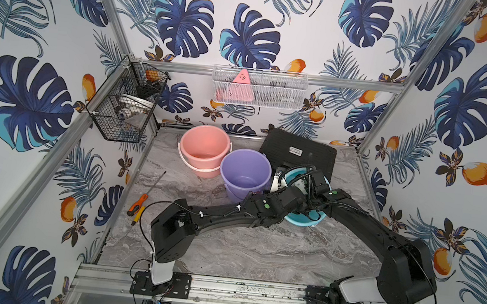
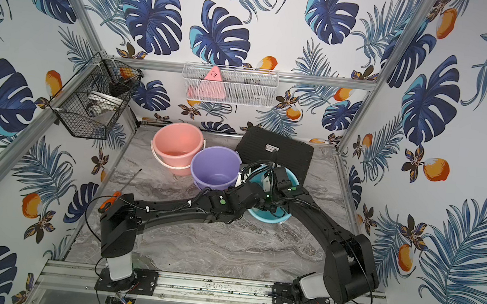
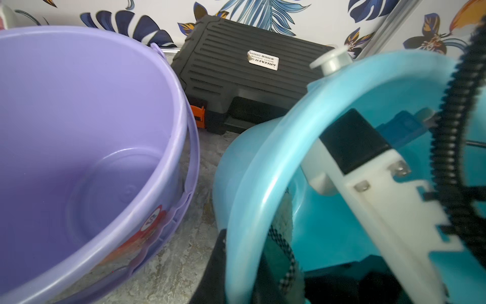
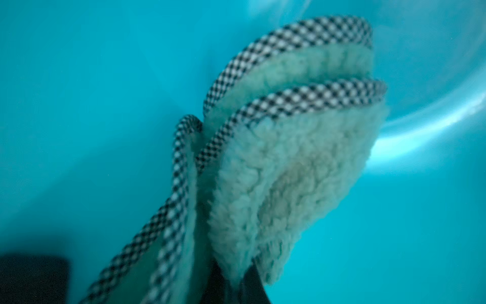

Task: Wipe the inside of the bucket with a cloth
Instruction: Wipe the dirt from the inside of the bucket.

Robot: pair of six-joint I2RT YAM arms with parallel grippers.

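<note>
The light blue bucket [image 1: 301,221] [image 2: 266,218] stands at the right of the table, tipped, behind both wrists. My left gripper [image 3: 242,279] is shut on the bucket's rim [image 3: 263,163], with one black finger outside the wall and one inside. My right gripper [image 4: 236,287] reaches down inside the bucket and is shut on the cloth [image 4: 289,171]. The cloth is a fluffy pale grey-green rag with a black-and-white checked border. It hangs folded against the teal inner wall [image 4: 105,105]. In the left wrist view a strip of the cloth [image 3: 283,218] shows just inside the rim.
A purple bucket [image 1: 245,171] stands right beside the blue one, and a pink bucket [image 1: 204,149] behind it. A black ribbed case [image 1: 297,150] leans at the back. An orange-handled screwdriver [image 1: 139,203] lies at the left. Wire baskets [image 1: 125,104] hang on the walls.
</note>
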